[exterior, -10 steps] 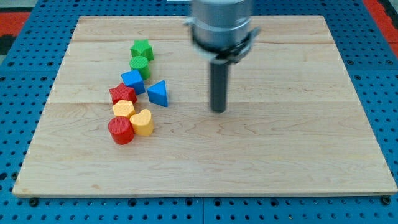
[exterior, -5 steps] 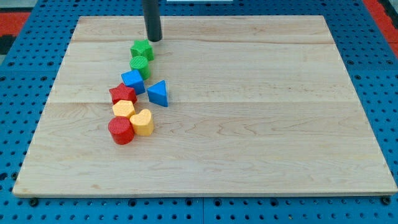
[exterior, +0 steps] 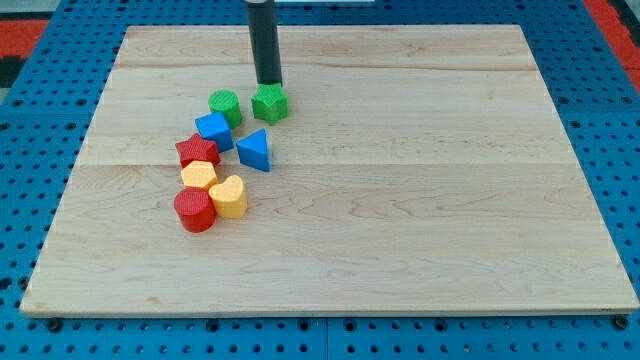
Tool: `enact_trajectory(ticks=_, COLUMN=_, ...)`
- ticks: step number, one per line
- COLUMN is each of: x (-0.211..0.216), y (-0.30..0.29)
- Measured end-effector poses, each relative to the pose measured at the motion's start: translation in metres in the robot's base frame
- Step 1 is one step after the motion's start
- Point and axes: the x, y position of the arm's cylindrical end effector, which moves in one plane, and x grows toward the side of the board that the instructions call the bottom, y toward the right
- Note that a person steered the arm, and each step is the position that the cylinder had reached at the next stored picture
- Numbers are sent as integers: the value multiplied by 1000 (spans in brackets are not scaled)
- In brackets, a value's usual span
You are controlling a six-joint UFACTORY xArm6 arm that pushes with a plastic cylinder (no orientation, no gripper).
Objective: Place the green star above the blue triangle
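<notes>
The green star (exterior: 270, 103) lies on the wooden board (exterior: 420, 200), just above and slightly right of the blue triangle (exterior: 255, 151), with a small gap between them. My tip (exterior: 269, 83) touches the star's upper edge from the view's top. The rod rises straight up out of the frame.
A green cylinder (exterior: 224, 106) lies left of the star. Below it a blue block (exterior: 214, 130), a red star (exterior: 197, 153), a yellow hexagon (exterior: 199, 176), a yellow heart (exterior: 229, 197) and a red cylinder (exterior: 194, 211) form a cluster left of the triangle.
My tip swept from the board's middle to the top, then pushed the green star down and to the right, from above the green cylinder to beside it, above the blue triangle.
</notes>
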Motion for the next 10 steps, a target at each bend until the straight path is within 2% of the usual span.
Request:
enact_trajectory(ticks=2, x=-1, y=33)
enact_trajectory(ticks=3, x=6, y=21)
enact_trajectory(ticks=4, x=31, y=6)
enact_trajectory(ticks=6, x=40, y=42)
enact_trajectory(ticks=7, x=71, y=86)
enact_trajectory(ticks=8, x=106, y=98)
enact_trajectory(ticks=9, x=154, y=79)
enact_trajectory(ticks=10, x=154, y=53)
